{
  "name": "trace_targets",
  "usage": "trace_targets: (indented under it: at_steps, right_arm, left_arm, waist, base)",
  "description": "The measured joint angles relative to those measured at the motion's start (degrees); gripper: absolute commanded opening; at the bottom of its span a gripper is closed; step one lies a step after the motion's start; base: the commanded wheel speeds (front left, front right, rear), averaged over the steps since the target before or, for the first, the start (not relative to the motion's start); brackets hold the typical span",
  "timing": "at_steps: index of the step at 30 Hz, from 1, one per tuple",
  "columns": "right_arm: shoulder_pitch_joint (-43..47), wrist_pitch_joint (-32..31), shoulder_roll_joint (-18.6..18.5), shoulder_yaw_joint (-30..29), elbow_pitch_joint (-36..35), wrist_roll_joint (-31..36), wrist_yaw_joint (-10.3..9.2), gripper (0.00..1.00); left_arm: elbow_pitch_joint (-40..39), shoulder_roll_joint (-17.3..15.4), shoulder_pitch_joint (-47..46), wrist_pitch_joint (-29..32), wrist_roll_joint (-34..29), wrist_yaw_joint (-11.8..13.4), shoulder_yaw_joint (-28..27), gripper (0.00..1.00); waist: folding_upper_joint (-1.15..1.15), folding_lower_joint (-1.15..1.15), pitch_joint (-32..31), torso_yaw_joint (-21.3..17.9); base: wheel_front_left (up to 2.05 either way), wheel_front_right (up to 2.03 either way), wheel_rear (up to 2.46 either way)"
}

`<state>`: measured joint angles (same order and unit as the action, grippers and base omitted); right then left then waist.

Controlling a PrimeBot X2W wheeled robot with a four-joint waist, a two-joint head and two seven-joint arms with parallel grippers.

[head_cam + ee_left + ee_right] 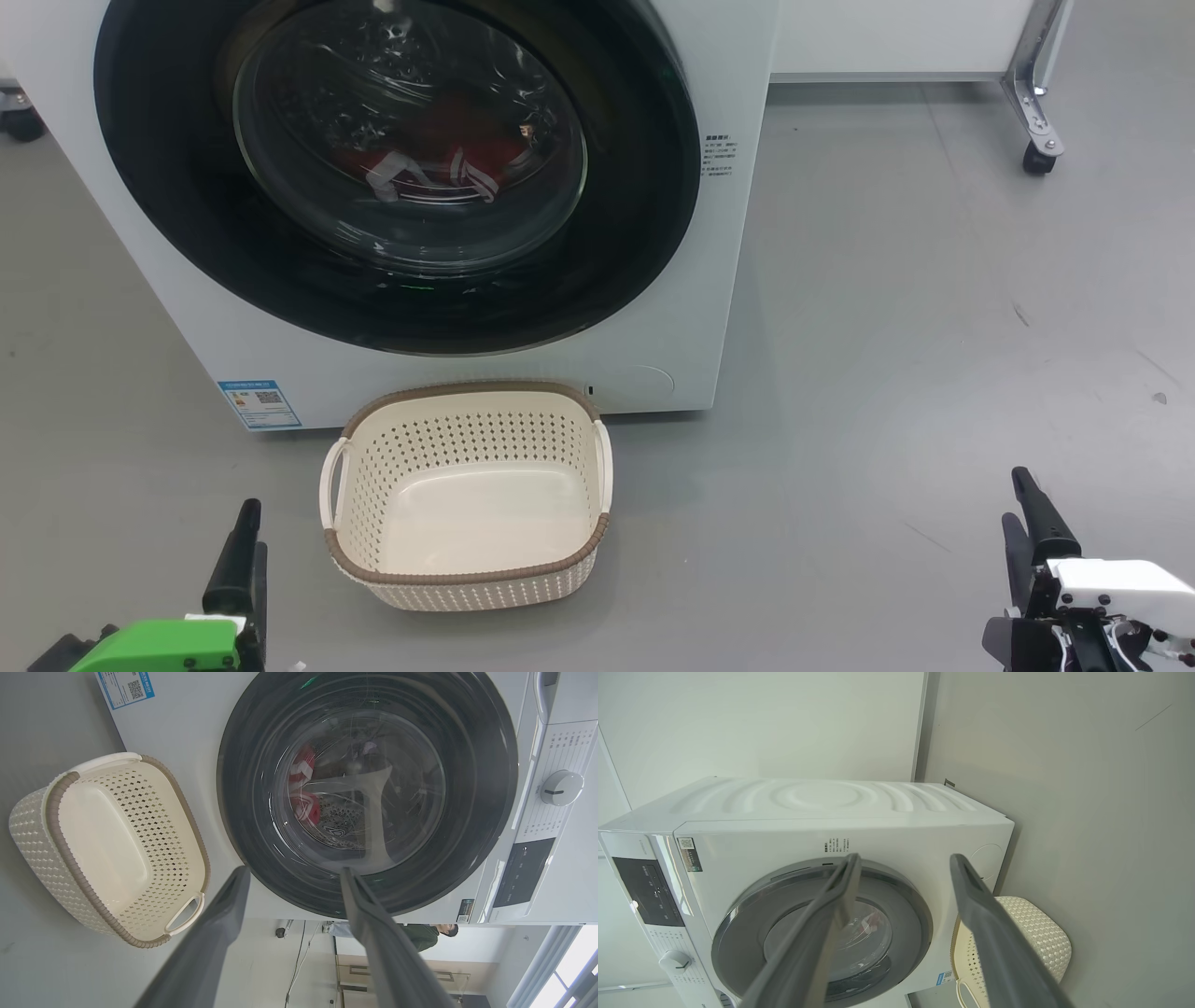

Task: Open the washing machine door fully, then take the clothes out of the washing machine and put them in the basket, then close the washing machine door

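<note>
Head view: washing machine door [187, 187] shut, so no step done yet; red-and-white clothes [439, 168] behind its glass; basket [467, 387] empty on the floor [887, 327], just before the washing machine [728, 280]; blue sticker [260, 403] with QR code, print too small to read. Left wrist view: left gripper [293, 871] jaws apart, empty, facing the door. Right wrist view: right gripper [905, 857] jaws apart, empty; opening, unloading and closing all left.

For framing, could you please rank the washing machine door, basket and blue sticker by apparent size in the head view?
1. washing machine door, largest though cropped at the top
2. basket
3. blue sticker, clearly smallest
</note>
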<state>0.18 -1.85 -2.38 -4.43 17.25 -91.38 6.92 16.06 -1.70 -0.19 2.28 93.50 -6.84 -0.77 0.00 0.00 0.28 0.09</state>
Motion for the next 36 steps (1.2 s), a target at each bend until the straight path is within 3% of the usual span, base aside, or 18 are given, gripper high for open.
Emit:
trace_targets:
  at_steps: [10, 20, 36]
  right_arm:
    - [-0.08, 1.98, -1.60, 1.78, -0.82, 5.17, 0.00, 1.00]
    - [-1.02, 4.27, -5.31, 5.30, -1.48, 18.03, -0.13, 1.00]
    - [-2.11, 7.23, -7.38, 11.23, -1.92, 35.01, -3.56, 1.00]
  left_arm:
    - [-1.21, -0.70, -0.12, -2.34, -5.55, 0.00, 1.41, 1.00]
    - [-2.36, -3.88, -1.05, -4.50, -16.55, 0.00, 4.65, 1.00]
    - [-3.90, -6.42, -1.88, -7.69, -35.34, 3.11, 10.14, 1.00]
  waist:
    - [0.00, 0.00, 0.10, 0.10]
    - [0.00, 0.00, 0.26, 0.12]
    - [0.00, 0.00, 0.41, 0.14]
  base:
    - [0.00, 0.00, 0.00]
    - [0.00, 0.00, 0.00]
    - [0.00, 0.00, 0.00]
